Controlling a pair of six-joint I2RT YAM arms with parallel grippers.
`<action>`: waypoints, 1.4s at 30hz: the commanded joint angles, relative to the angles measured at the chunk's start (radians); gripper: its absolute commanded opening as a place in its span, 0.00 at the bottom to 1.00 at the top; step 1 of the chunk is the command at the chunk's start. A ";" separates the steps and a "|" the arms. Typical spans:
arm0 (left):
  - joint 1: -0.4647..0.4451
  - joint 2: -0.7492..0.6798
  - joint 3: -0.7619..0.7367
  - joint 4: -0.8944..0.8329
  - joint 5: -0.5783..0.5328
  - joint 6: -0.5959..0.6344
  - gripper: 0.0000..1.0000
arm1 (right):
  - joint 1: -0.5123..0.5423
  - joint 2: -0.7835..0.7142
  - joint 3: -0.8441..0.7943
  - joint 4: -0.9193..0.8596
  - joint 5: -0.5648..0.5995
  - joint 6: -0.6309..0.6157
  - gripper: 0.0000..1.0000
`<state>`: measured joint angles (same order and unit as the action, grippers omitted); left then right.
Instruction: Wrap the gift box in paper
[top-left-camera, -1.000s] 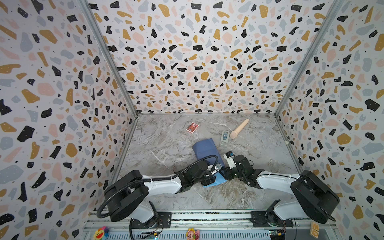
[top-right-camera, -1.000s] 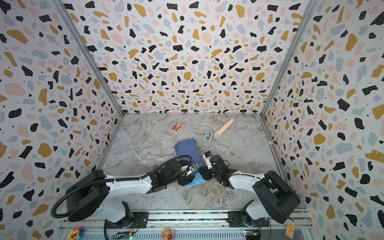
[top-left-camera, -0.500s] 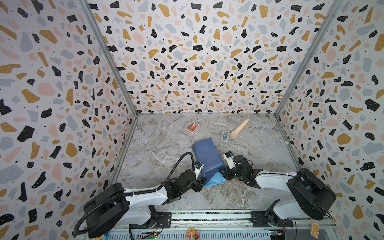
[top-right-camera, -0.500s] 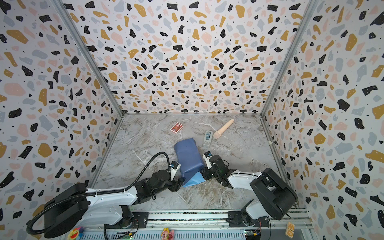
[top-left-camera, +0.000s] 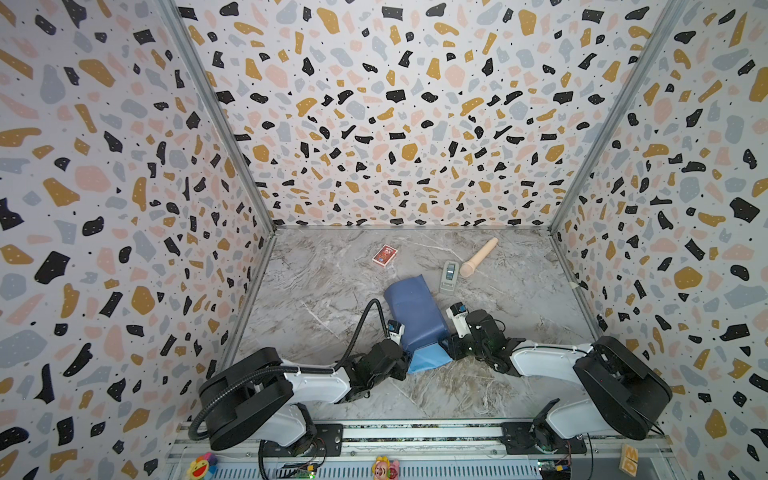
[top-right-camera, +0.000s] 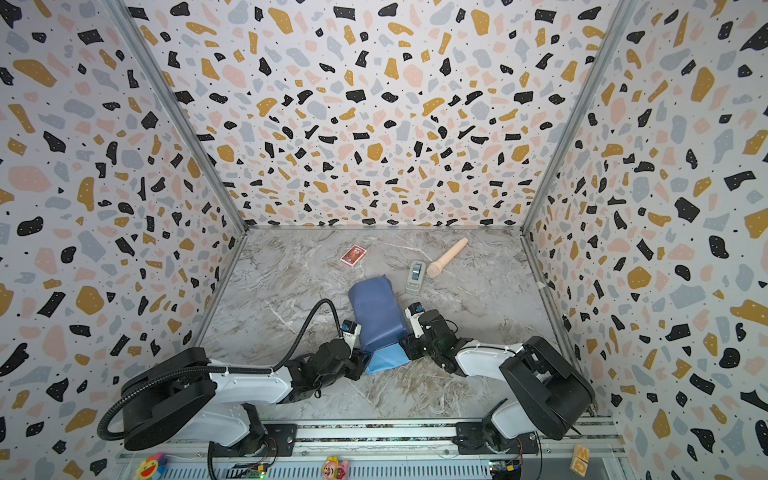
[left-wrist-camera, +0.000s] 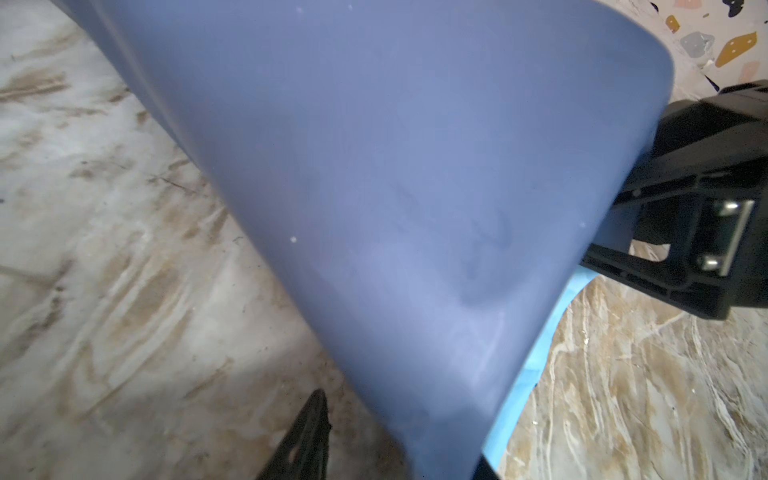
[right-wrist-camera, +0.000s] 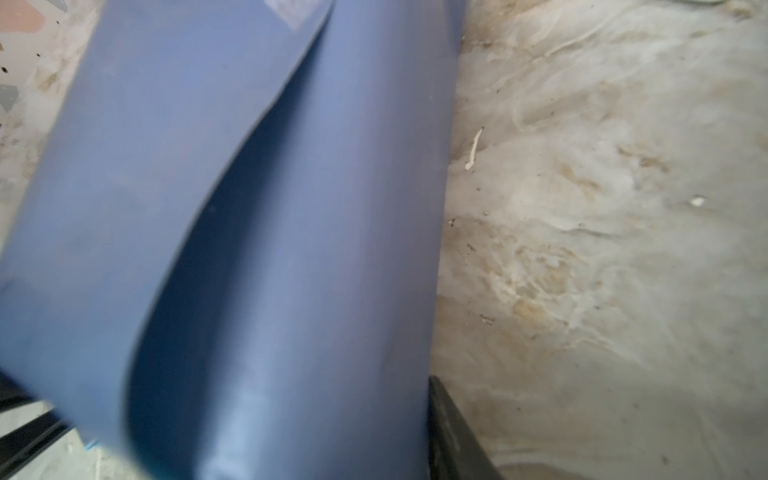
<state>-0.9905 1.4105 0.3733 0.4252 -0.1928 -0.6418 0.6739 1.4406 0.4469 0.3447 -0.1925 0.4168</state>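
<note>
The blue paper (top-left-camera: 411, 309) is lying humped over the gift box (hidden, presumably inside), front-middle on the marble table (top-left-camera: 324, 286). The left gripper (top-left-camera: 406, 356) and right gripper (top-left-camera: 449, 345) are flanking its near end. Clamping or not, I cannot tell. It's looking thin, light and floppy, so pinching the pale flap (top-left-camera: 430, 358) seems best.

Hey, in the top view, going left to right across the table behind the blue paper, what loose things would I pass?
red card pack → small grey device → wooden stick
</note>
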 joint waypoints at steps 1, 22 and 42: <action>-0.009 0.028 0.023 0.033 -0.061 -0.057 0.35 | 0.008 -0.027 0.018 0.013 -0.012 0.027 0.36; -0.028 0.080 0.022 0.007 -0.102 -0.050 0.21 | 0.032 0.009 0.036 -0.007 -0.002 0.010 0.39; -0.027 0.057 0.025 -0.014 -0.056 0.034 0.43 | 0.005 0.099 0.059 0.039 -0.016 0.003 0.27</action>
<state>-1.0157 1.4849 0.3920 0.4404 -0.2584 -0.6479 0.6842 1.5333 0.4965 0.3740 -0.2192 0.4225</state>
